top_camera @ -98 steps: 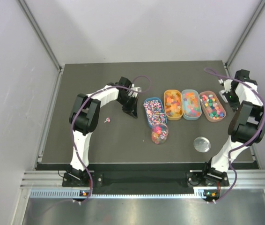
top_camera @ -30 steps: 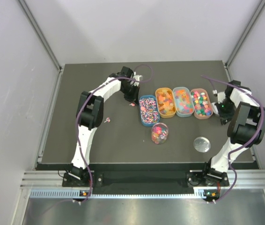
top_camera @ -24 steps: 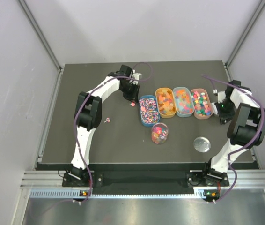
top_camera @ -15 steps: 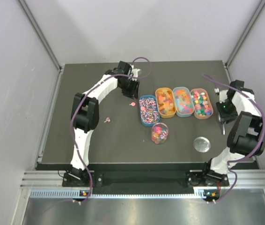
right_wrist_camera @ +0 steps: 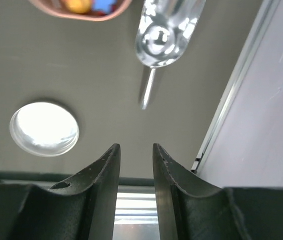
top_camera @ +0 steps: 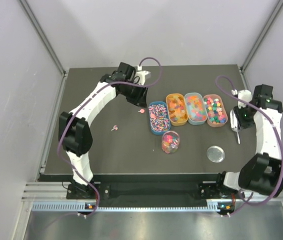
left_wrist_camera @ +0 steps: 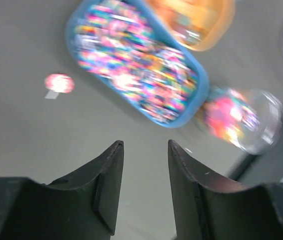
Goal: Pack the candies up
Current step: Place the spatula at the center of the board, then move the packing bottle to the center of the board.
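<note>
Nearest, some of the candies [top_camera: 177,110] are filling the clear jar [top_camera: 170,142]. The right claw [right_wrist_camera: 134,147] is hanging open and empty, having released the metal scoop [right_wrist_camera: 164,30], which is now lying on the table [top_camera: 106,155]. Beyond, the rest are sitting in bright mixed colours in four touching oval trays [top_camera: 150,119]. Farthest, the left claw [left_wrist_camera: 145,145] is gaping too, lifted off a pink sweet [top_camera: 141,111].

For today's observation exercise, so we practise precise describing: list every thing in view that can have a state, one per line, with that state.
Jar, uncapped, holding candies.
Lid, off, lying flat on the table.
Scoop, lying on the table, unheld.
Four trays, filled with candies.
Two loose candies, lying on the table outside the trays.
Left pincer, open, empty.
Right pincer, open, empty.
</note>
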Controlling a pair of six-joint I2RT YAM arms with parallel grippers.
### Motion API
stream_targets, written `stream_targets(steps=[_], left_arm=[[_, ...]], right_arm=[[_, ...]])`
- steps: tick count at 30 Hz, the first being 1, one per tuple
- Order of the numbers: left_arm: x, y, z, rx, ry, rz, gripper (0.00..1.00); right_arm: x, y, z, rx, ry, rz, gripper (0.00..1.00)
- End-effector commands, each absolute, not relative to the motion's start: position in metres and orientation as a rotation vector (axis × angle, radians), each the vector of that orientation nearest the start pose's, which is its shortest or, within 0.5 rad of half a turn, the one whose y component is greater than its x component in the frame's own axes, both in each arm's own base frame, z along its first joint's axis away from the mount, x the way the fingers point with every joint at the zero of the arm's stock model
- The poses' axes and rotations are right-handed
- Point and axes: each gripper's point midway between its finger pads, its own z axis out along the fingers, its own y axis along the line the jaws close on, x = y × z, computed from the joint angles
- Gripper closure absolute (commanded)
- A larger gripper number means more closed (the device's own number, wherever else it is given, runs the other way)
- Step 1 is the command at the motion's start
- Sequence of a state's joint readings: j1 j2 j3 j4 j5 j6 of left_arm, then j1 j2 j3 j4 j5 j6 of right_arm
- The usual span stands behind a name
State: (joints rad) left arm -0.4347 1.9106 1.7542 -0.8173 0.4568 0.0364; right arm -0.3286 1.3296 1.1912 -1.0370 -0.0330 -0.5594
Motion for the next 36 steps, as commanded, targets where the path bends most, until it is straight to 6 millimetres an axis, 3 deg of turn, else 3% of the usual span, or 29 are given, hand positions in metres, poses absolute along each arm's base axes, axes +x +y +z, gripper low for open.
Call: stream_targets(steps=[1, 3, 8, 11, 15, 20, 26, 32, 36], left_arm=[[0.315, -0.284, 0.19, 1.007, 2.39, -0.899, 0.55], [0.29, -0.292, 0.19, 1.085, 2.374, -0.919, 0.57], [0.266, -0.311, 0.183, 1.194, 2.353, -0.89, 0.59], [0.268, -0.323, 0.175, 1.232, 2.355, -0.841, 0.6], [0.273, -0.335, 0.148, 1.266, 2.419, -0.807, 0.61], [0.278, -0.35, 0.13, 1.283, 2.448, -0.802, 0.63], [0.263, -0.368, 0.111, 1.351, 2.471, -0.771, 0.65], [0.255, -0.37, 0.106, 1.385, 2.467, -0.71, 0.66], [0.257, -0.359, 0.101, 1.374, 2.496, -0.618, 0.64]], right_arm=[[0.226, -0.071, 0.169, -0.478, 2.646, -0.045, 0.68], [0.21, -0.06, 0.168, -0.555, 2.619, -0.019, 0.68], [0.186, -0.045, 0.182, -0.654, 2.488, -0.054, 0.68], [0.176, -0.037, 0.181, -0.659, 2.514, -0.001, 0.68], [0.166, -0.034, 0.183, -0.726, 2.512, 0.011, 0.67], [0.144, -0.041, 0.173, -0.884, 2.501, -0.095, 0.68], [0.133, -0.038, 0.171, -0.941, 2.476, -0.118, 0.68], [0.132, -0.036, 0.171, -0.966, 2.446, -0.13, 0.68], [0.136, -0.039, 0.174, -0.979, 2.437, -0.145, 0.68]])
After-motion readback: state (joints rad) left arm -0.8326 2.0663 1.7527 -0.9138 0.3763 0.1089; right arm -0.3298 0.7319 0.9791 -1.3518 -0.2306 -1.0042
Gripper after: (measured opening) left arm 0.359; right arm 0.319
